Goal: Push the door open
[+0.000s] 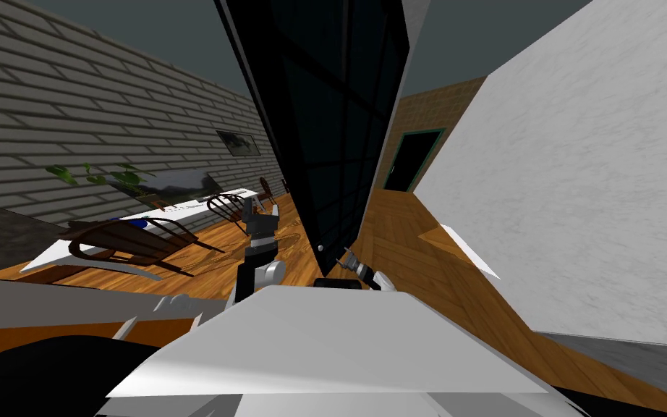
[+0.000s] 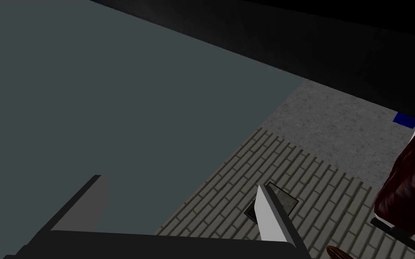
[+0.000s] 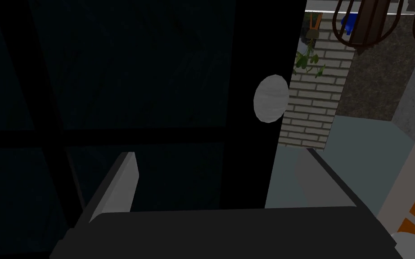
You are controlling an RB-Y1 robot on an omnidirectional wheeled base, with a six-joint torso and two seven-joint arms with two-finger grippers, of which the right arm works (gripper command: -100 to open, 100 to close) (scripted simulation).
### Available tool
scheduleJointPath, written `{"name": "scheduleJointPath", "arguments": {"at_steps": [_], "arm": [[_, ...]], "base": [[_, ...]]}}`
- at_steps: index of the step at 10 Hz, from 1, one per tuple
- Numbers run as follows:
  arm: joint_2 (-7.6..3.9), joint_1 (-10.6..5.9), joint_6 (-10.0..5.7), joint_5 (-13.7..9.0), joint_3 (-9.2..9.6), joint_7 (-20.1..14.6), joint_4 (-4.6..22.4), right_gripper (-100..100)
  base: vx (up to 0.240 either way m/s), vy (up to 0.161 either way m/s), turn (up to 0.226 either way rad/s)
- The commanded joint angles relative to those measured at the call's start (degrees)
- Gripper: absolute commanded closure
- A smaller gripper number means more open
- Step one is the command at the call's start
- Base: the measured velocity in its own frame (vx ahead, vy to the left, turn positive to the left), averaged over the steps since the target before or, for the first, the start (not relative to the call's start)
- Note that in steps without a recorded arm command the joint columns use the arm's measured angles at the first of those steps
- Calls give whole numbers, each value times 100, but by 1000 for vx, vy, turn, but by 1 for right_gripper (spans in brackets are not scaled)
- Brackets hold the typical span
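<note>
The door [image 1: 332, 123] is a tall black panelled leaf standing straight ahead, its free edge turned toward me. A small grey round knob [image 1: 320, 248] sits low near that edge. In the right wrist view the knob [image 3: 271, 98] is a pale disc on the dark door [image 3: 134, 90], just beyond the fingers and off to one side. My right gripper [image 3: 218, 175] is open and empty, close to the door face; the head view shows it [image 1: 345, 258] just right of the knob. My left gripper [image 1: 262, 212] is raised left of the door, and its wrist view shows it [image 2: 179, 198] open and empty.
A white table [image 1: 144, 217] with dark wooden chairs [image 1: 129, 242] and a green plant [image 1: 100, 175] stands at the left by a brick wall. A white wall [image 1: 585, 188] closes the right side. A wooden floor [image 1: 397, 239] runs past the door to a far dark doorway [image 1: 411, 161].
</note>
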Motion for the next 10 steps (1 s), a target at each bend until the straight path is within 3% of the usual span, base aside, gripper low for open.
{"name": "scheduleJointPath", "arguments": {"at_steps": [1, 4, 6, 10], "arm": [[106, 74, 47, -121, -71, 36, -53, -100], [314, 89, 67, -169, -101, 51, -63, -100], [201, 92, 81, -164, -89, 42, -80, -100], [13, 80, 100, -198, -84, 82, -64, -100]], "base": [[-155, -111, -112], [-164, 94, -64], [1, 15, 0], [168, -53, 23]]}}
